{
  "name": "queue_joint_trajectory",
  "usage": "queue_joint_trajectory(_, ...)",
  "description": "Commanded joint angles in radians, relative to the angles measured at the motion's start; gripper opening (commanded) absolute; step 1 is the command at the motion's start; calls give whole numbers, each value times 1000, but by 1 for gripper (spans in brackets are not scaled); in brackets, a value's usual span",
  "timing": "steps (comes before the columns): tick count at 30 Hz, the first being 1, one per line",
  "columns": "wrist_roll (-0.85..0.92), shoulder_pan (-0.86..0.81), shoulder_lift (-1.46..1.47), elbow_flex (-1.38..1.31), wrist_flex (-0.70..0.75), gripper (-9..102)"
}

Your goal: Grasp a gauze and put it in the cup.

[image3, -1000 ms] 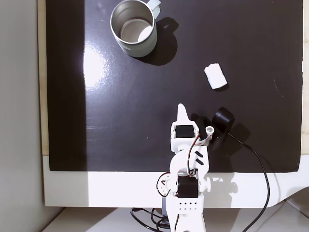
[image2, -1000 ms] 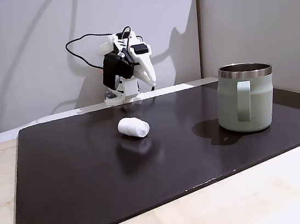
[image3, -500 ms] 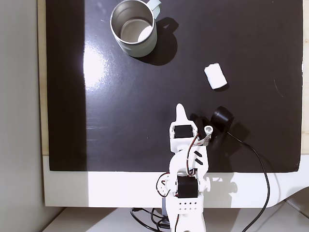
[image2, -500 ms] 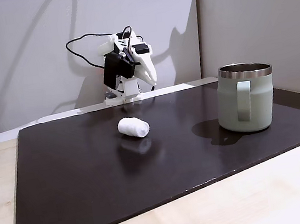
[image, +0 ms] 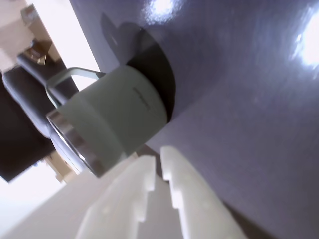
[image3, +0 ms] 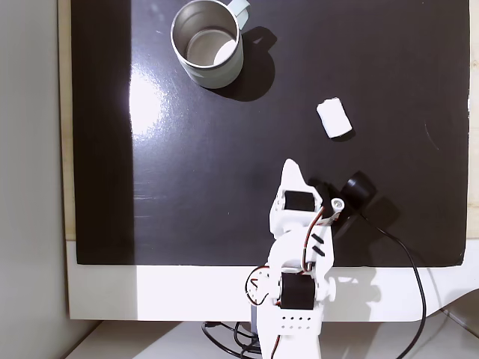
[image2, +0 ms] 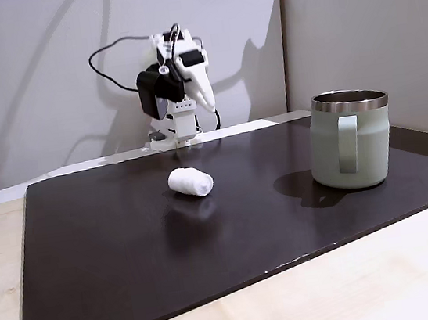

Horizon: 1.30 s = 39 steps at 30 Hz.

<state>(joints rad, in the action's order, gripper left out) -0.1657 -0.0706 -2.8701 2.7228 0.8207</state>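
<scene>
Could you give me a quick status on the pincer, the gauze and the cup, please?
Pincer shut, empty, raised near the base. Gauze lying on the mat, untouched. Cup upright, empty. Nothing between pincer and gauze.

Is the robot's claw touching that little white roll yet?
Apart. In a fixed view from above, the gripper points over bare dark mat, with a clear stretch of it before the gauze.

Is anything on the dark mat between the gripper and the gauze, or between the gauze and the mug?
Nothing visible. In the top-down fixed view the gripper points over bare mat toward the gauze, and only bare mat separates the gauze from the cup. The cup stands upright, its mouth open.
</scene>
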Motion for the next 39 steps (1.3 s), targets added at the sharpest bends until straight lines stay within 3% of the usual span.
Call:
queue_joint_trajectory(1,-84,-52,261,-255,26,0)
queue_joint_trajectory(5,-173,-127,535,-472,67,4)
queue_joint_trajectory(13,-333,-201,914,-833,212,24)
queue_joint_trajectory(18,-428,-219,1085,-969,268,31)
queue_joint_trajectory(39,-514,-216,1473,-1160,279,35)
